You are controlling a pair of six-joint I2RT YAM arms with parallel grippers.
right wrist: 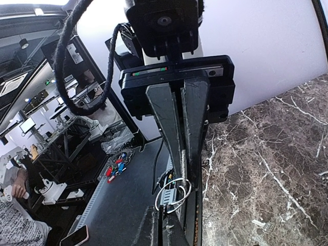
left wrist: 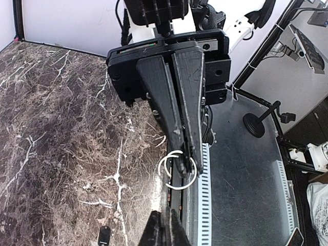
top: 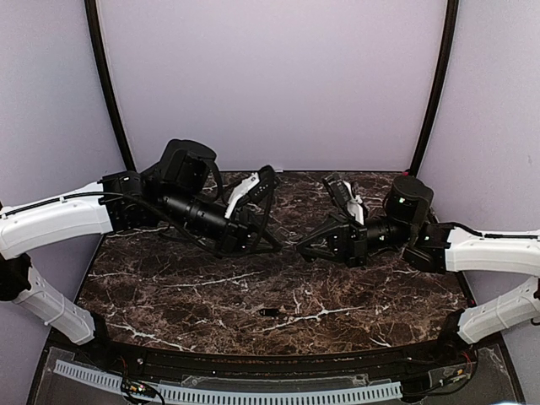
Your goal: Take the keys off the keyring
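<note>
A thin silvery keyring hangs in the air above the middle of the dark marble table. My left gripper is shut just short of it, and the ring loops around the right gripper's fingertips. My right gripper comes from the opposite side and is shut on the same keyring. In the top view the left gripper and the right gripper meet tip to tip, and the ring is too small to make out. One small dark key lies loose on the marble below them, also showing as key. No key shows on the ring.
A white slotted cable duct runs along the near table edge, over a grey metal shelf. Black frame poles and lilac backdrop walls close in the back and sides. Both arms stretch inward from the table's left and right edges.
</note>
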